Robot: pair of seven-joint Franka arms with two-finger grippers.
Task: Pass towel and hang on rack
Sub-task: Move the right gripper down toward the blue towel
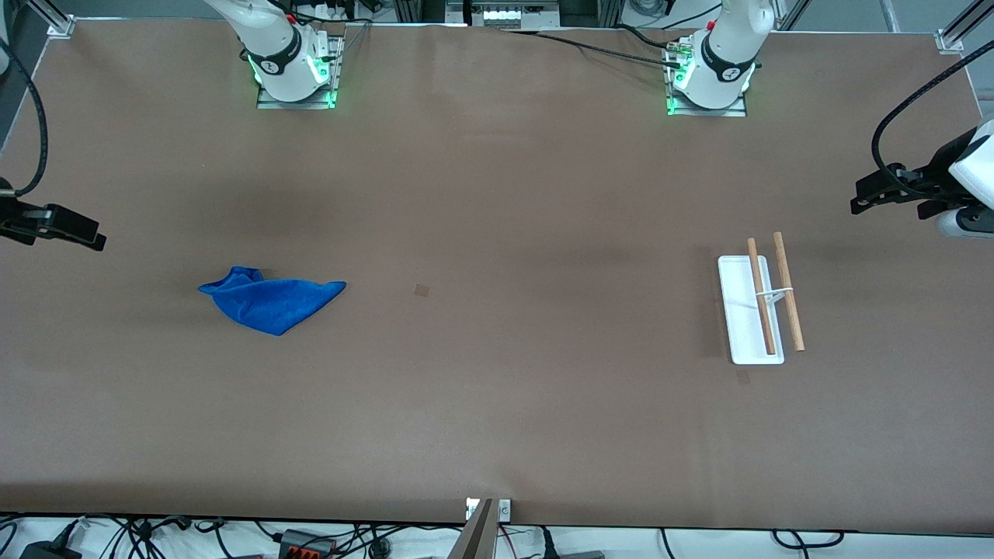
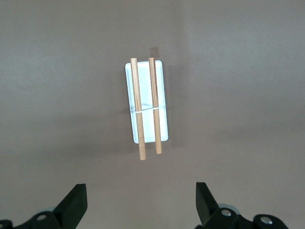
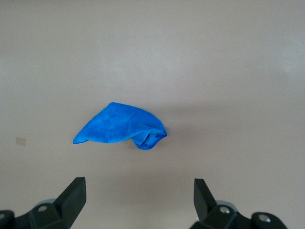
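A crumpled blue towel (image 1: 268,301) lies flat on the brown table toward the right arm's end; it also shows in the right wrist view (image 3: 119,128). The rack (image 1: 765,299) stands toward the left arm's end, with a white base and two parallel wooden rods; it also shows in the left wrist view (image 2: 153,105). My right gripper (image 1: 92,233) is open and empty, held high beside the towel, its fingers wide apart (image 3: 139,200). My left gripper (image 1: 860,198) is open and empty, held high beside the rack (image 2: 141,202). Neither gripper touches anything.
A small dark square mark (image 1: 422,289) lies on the table between towel and rack. The two arm bases (image 1: 291,66) (image 1: 710,74) stand along the table edge farthest from the front camera. Cables hang past the edge nearest that camera.
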